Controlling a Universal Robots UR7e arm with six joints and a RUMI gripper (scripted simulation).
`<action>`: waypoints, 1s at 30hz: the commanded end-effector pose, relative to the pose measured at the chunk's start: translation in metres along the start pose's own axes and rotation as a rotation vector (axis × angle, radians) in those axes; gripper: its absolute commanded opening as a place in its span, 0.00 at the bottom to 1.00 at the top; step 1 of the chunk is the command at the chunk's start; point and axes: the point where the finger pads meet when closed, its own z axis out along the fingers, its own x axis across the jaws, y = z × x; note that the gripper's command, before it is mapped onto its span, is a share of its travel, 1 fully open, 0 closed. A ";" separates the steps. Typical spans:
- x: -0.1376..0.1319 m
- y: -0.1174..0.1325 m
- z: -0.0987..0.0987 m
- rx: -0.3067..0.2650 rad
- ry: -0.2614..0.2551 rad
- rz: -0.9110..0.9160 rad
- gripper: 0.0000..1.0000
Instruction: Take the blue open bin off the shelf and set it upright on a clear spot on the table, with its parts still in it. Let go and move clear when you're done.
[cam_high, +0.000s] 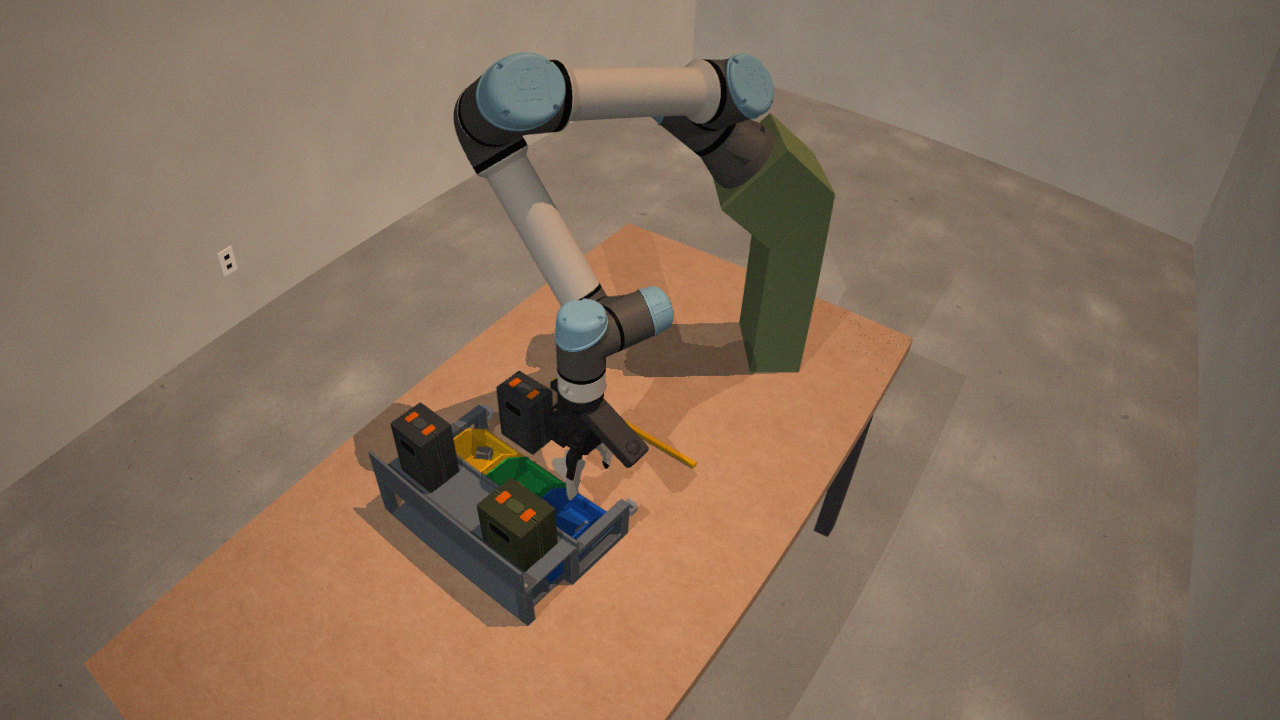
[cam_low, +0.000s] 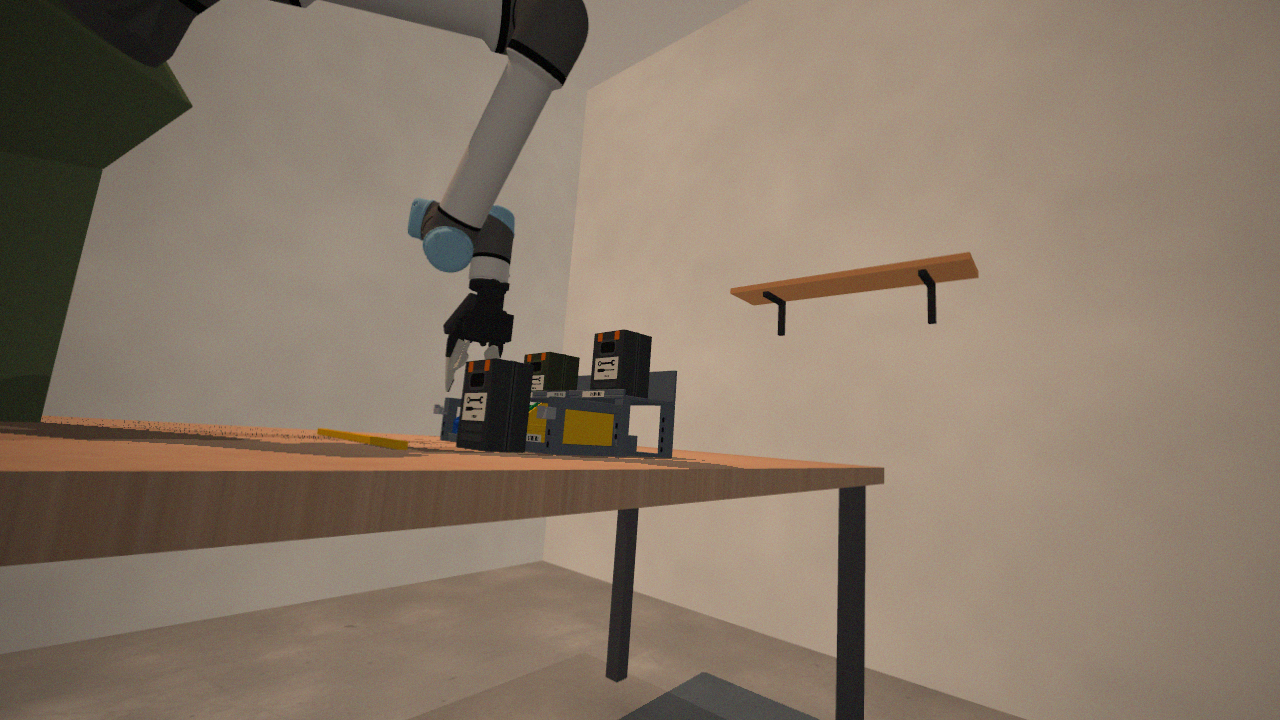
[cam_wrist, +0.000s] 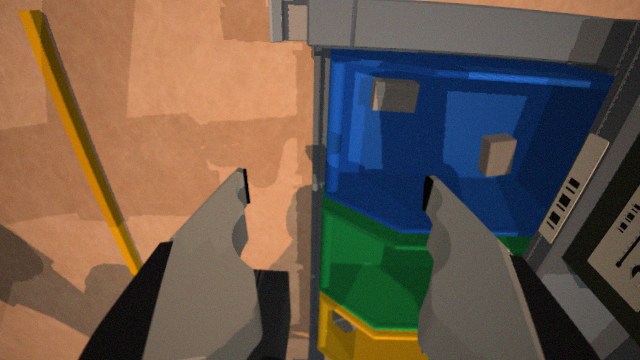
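The blue open bin (cam_wrist: 450, 140) sits in the low grey shelf rack (cam_high: 501, 501) on the table, at the rack's end; it also shows in the top view (cam_high: 572, 512). Two small tan blocks (cam_wrist: 395, 95) (cam_wrist: 496, 154) lie inside it. My gripper (cam_wrist: 335, 174) is open and empty, pointing down above the bin's near rim. One finger is over the table outside the rack and the other is over the bin. In the top view the gripper (cam_high: 586, 463) hangs just above the bin.
A green bin (cam_wrist: 375, 270) and a yellow bin (cam_wrist: 365, 340) sit beside the blue one. Three dark cases (cam_high: 423, 445) (cam_high: 517, 523) (cam_high: 526, 410) stand on and by the rack. A yellow strip (cam_wrist: 75, 135) lies on the table. The green robot pedestal (cam_high: 778, 259) stands at the back.
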 end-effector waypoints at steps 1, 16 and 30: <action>0.000 0.000 -0.016 0.000 0.001 0.000 0.58; 0.000 0.000 -0.028 0.000 0.001 0.000 0.58; 0.000 0.000 -0.028 0.000 0.001 0.000 0.00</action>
